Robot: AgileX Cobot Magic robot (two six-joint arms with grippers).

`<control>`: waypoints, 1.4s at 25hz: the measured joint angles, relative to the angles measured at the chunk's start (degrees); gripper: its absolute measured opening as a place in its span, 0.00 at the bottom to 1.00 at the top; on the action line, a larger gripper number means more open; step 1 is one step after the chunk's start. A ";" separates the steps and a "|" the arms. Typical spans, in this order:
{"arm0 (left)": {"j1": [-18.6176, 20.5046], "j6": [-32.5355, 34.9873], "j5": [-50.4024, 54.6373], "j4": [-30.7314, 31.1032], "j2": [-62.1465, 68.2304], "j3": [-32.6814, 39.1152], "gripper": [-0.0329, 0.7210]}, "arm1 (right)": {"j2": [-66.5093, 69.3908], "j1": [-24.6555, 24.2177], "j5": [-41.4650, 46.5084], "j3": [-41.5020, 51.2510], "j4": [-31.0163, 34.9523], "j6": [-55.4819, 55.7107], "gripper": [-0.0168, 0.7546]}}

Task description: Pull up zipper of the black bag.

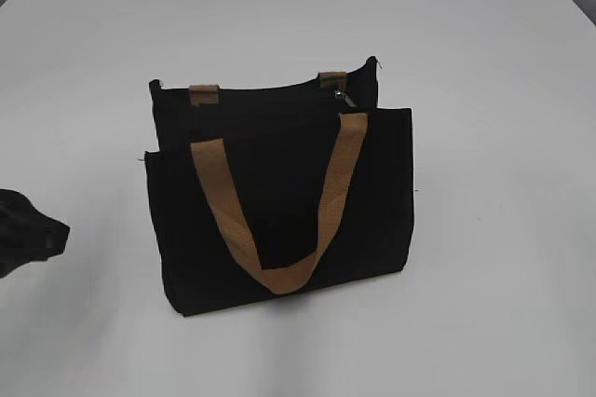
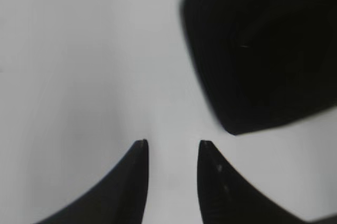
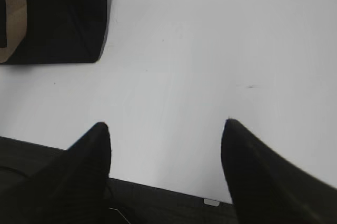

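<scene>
The black bag (image 1: 279,201) stands upright in the middle of the white table, its tan front handle (image 1: 279,220) hanging down over the pocket panel. A small silver zipper pull (image 1: 339,97) shows at the top edge, near the right tan strap end. My left gripper (image 2: 172,145) is open and empty over bare table, with the bag (image 2: 263,50) ahead to its right. Its arm shows as a dark shape at the exterior view's left edge (image 1: 28,234). My right gripper (image 3: 166,126) is open wide and empty near the table's front edge, the bag's corner (image 3: 58,19) at far upper left.
The white table (image 1: 484,304) spreads all round the bag. A dark strip along the table's front edge (image 3: 168,203) shows under the right gripper. The right arm is out of the exterior view.
</scene>
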 joint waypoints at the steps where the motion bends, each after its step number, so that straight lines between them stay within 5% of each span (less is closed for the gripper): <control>1: -2.23 5.92 2.83 -2.03 -2.11 -1.63 0.36 | -0.28 0.00 0.00 0.06 0.00 0.00 0.69; 6: -9.15 16.87 14.75 -4.64 -15.56 -5.43 0.36 | -2.75 0.00 0.00 0.04 0.00 -1.09 0.69; 16: -9.69 29.39 31.92 -10.50 -49.03 -5.33 0.36 | -15.22 0.00 0.06 13.64 5.11 -6.11 0.69; 22: -9.69 30.81 35.59 -11.86 -62.60 -1.98 0.36 | -20.44 0.00 -1.11 16.78 9.53 -11.01 0.69; 35: -9.69 30.81 34.42 -11.86 -62.06 -1.20 0.36 | -20.44 0.00 -6.61 18.83 9.53 -11.40 0.69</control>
